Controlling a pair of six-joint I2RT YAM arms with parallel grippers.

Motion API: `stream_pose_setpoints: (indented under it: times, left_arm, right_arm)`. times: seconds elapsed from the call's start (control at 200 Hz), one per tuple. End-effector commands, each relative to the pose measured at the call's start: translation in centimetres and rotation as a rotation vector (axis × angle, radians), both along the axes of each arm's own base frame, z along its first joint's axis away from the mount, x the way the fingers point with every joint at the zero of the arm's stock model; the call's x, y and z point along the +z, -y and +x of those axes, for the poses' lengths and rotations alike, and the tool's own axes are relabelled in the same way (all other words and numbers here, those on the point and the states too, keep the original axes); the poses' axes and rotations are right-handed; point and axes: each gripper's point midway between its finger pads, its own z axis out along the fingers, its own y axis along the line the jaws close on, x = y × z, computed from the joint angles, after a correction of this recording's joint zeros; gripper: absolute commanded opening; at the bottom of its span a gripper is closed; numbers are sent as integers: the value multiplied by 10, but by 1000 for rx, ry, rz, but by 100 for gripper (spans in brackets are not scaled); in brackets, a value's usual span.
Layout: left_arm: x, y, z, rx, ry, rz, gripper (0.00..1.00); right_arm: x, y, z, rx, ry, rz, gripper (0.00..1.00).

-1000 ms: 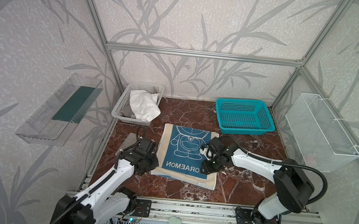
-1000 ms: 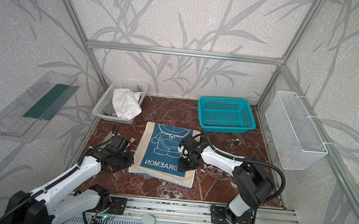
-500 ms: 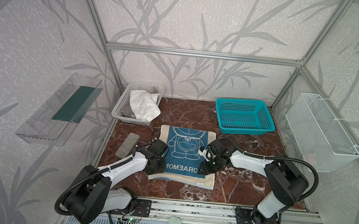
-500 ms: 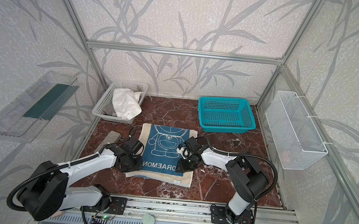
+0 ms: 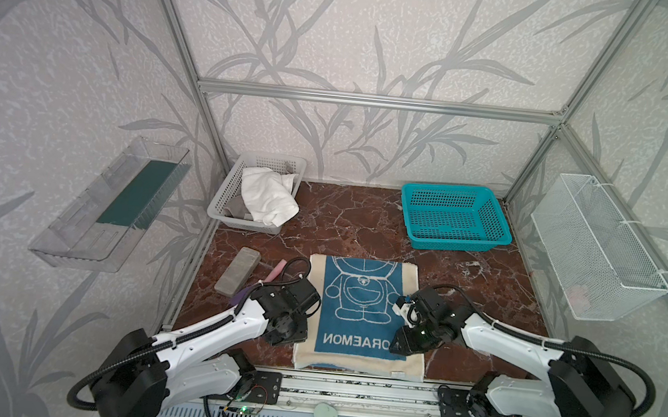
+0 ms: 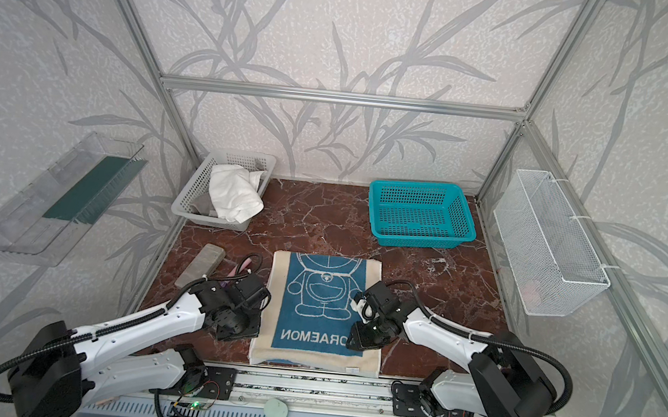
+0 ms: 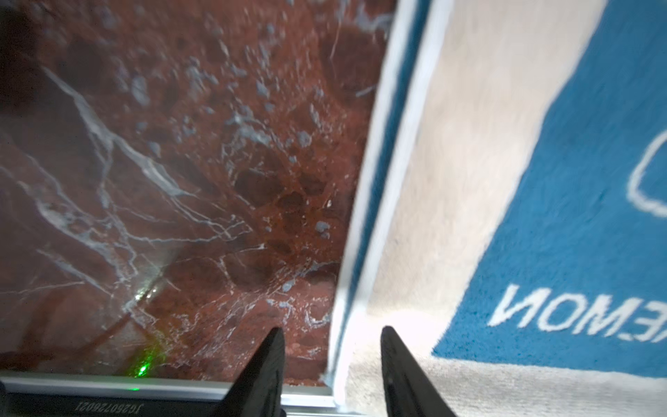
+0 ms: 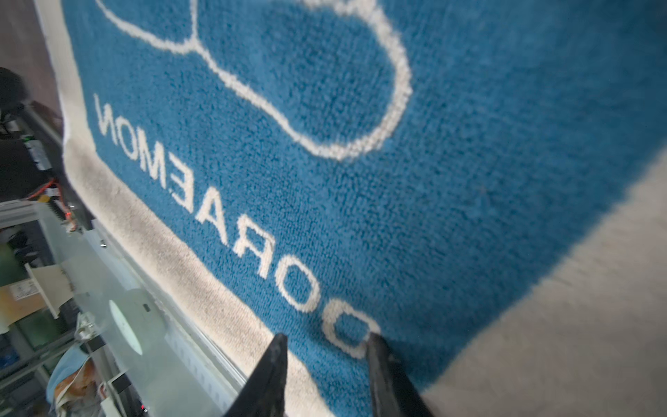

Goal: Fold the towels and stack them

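The blue towel lies flat on the bench, between the two tools. The left tool has its jaws apart astride the towel's side edge, one finger over bare bench, gripping nothing. The right tool stands jaws apart over the lettering near the opposite edge. Well beyond the left tool, the white towel is heaped in a basket, with the grey towel under it.

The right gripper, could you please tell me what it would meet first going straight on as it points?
Probably the Doraemon towel, near its lettering's D; the right gripper aims down at it, though depth is unclear.
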Motion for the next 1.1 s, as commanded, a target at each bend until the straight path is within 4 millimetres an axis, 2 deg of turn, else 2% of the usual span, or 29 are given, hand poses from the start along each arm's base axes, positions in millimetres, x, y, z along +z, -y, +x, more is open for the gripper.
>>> stream_pose_setpoints:
  times: [0.0, 0.1, 0.17, 0.22, 0.345, 0.46, 0.605, 0.78, 0.9, 0.98, 1.07, 1.095]
  left_arm:
    - [28, 1, 43, 27, 99, -61, 52]
    - [43, 5, 97, 10, 179, -145, 57]
    - [52, 1, 132, 19, 216, -128, 57]
    - [56, 1, 153, 11, 237, -120, 57]
    - [50, 11, 199, 25, 340, -193, 55]
    - [40, 16, 227, 42, 377, -284, 53]
    - [26, 22, 243, 43, 374, -364, 54]
    - [2, 21, 239, 51, 319, -373, 55]
    - [-11, 17, 238, 64, 314, -396, 54]
    - [-15, 17, 238, 73, 302, -427, 54]
    - [-17, 16, 238, 75, 299, -425, 54]
    - [-19, 15, 237, 78, 294, -424, 54]
  right_arm:
    - [33, 12, 36, -82, 184, -80, 46]
    - [81, 12, 87, -150, 352, -87, 48]
    - [96, 19, 117, -228, 405, -65, 48]
    - [99, 30, 139, -306, 414, -37, 48]
    - [92, 60, 180, -466, 374, 10, 48]
    - [88, 67, 206, -499, 374, 42, 48]
    - [67, 69, 228, -528, 349, 42, 48]
    - [35, 65, 244, -566, 305, 44, 48]
    - [26, 59, 257, -564, 328, 72, 48]
    - [20, 63, 264, -580, 343, 52, 48]
    - [22, 65, 271, -593, 371, 47, 48]
    - [12, 65, 271, -593, 353, 35, 48]
